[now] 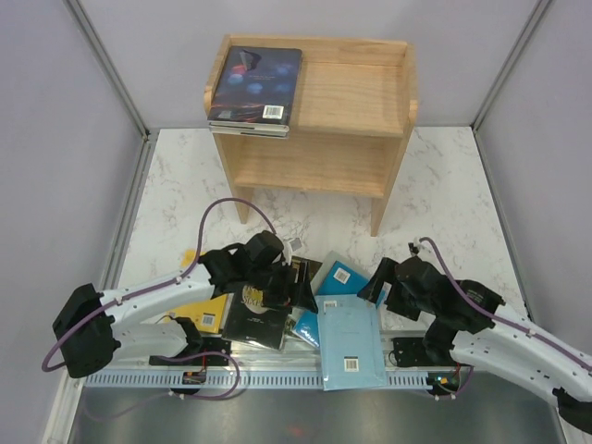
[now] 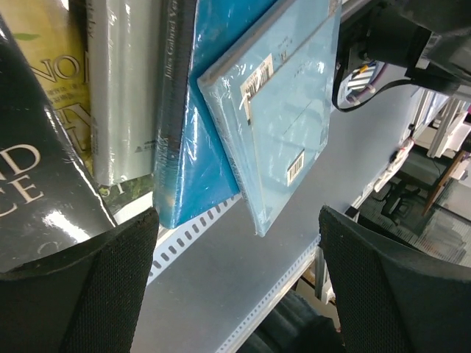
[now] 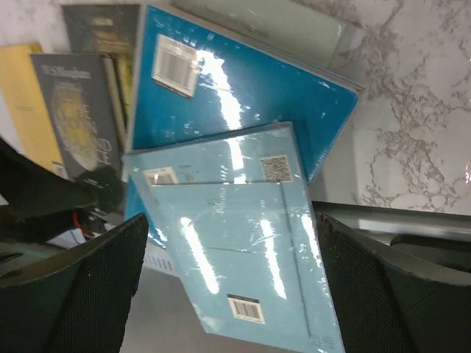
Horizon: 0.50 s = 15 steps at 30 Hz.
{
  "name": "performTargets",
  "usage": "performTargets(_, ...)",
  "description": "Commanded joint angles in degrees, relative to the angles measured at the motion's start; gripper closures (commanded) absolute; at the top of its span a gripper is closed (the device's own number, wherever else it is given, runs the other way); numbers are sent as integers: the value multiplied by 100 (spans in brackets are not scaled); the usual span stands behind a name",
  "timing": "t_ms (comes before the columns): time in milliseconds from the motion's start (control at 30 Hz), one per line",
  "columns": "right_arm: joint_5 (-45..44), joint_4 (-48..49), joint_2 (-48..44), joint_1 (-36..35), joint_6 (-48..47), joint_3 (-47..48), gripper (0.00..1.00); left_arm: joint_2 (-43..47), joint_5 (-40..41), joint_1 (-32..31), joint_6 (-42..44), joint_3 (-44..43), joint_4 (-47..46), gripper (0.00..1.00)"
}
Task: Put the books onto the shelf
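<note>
Light blue book (image 3: 243, 279) beneath right gripper (image 3: 229, 228)

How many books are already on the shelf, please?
1 clearly: the navy book on the shelf, top tier, left side. A pale edge beneath it may be a second, hidden book.

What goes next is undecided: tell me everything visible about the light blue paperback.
The light blue paperback is thin and rectangular, wrapped in glossy clear film, with faint line print and white barcode stickers near both short ends. It lies flat, slightly askew, top of the pile, resting on the teal glossy book; its near end overhangs the perforated metal rail. Nothing lies on it.
</note>
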State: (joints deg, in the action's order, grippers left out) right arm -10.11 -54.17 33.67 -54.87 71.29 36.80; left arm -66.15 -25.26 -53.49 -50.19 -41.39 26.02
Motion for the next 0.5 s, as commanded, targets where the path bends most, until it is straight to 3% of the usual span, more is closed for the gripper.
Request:
performTargets(0, 1185, 153, 61, 293, -379, -715, 2, 111, 258, -283, -377, 139, -308, 9)
performTargets(300, 1555, -260, -1176, 293, 350, -1437, 2, 182, 389, -1057, -640, 262, -326, 8)
performTargets(467, 2020, 64, -2047, 284, 632, -1982, 2, -73, 434, -1576, -878, 385, -650, 8)
